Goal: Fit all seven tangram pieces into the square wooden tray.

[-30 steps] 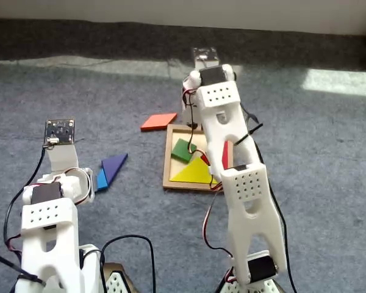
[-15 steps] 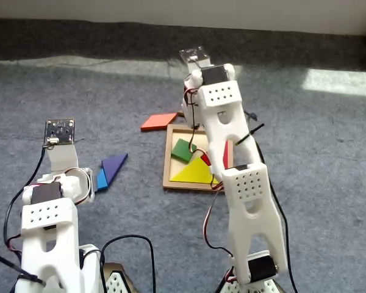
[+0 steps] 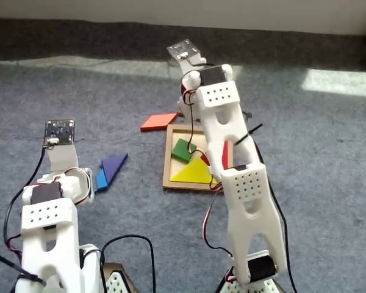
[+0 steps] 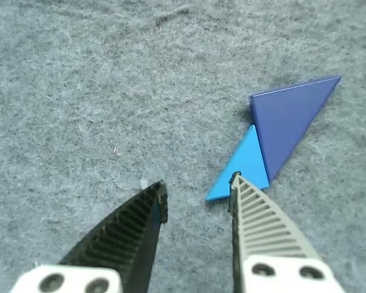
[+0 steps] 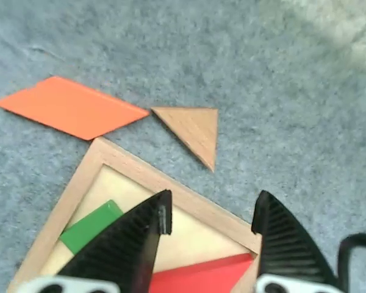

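The square wooden tray (image 3: 166, 166) lies on grey carpet and holds a green piece (image 3: 183, 149), a yellow triangle (image 3: 194, 173) and a red piece (image 3: 224, 156) partly under the right arm. An orange parallelogram (image 3: 158, 121) lies just off its far left corner. My right gripper (image 5: 212, 210) hangs open over the tray's far rim (image 5: 147, 175), near a wooden-coloured triangle (image 5: 193, 127) and the orange parallelogram (image 5: 70, 107). My left gripper (image 4: 198, 186) is open, one fingertip at the tip of a light blue triangle (image 4: 241, 171) that adjoins a dark blue triangle (image 4: 290, 116).
The right arm (image 3: 232, 152) stretches over the tray's right side. The blue pair (image 3: 110, 170) lies between the left arm (image 3: 49, 207) and the tray. Black cables (image 3: 128, 244) loop near the arm bases. A dark strip (image 3: 79, 36) borders the carpet's far edge.
The right arm's wrist has swung to the left and slightly farther away, toward the orange parallelogram. The left arm and all pieces have stayed put.
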`<state>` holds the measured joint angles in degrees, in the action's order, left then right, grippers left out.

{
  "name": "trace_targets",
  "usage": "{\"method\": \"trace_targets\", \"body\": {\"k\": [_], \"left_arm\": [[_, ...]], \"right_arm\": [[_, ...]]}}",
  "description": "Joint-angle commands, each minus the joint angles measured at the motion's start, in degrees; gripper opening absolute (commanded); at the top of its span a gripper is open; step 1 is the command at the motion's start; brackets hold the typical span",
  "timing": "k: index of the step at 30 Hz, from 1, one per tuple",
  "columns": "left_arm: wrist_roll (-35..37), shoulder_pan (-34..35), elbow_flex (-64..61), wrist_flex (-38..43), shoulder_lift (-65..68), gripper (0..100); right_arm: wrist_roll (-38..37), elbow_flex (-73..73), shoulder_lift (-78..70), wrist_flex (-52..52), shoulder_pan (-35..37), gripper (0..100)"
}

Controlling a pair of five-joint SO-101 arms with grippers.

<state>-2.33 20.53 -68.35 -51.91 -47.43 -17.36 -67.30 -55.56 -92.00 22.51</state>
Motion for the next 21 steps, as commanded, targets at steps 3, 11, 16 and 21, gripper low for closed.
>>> {"method": "trace_targets", "body": {"k": [3,11,16,21], "left_arm": [[-0.5,0.4,0.4,0.9,-1.0,18],[-0.5,0.4,0.4,0.9,-0.8,18],[-0.5,0.4,0.4,0.9,-0.8,18],[-0.5,0.4,0.4,0.9,-0.8,18]], "right_arm": [[-1.2,-2.8,4.3,3.2,-0.2,21.7],[-11.3,-2.7,4.1,3.5,-0.9,21.7],[-17.8,-1.3,0.7,4.5,-0.6,21.7],[-21.6,-1.4,-5.8,5.6,-0.4,21.6]]}}
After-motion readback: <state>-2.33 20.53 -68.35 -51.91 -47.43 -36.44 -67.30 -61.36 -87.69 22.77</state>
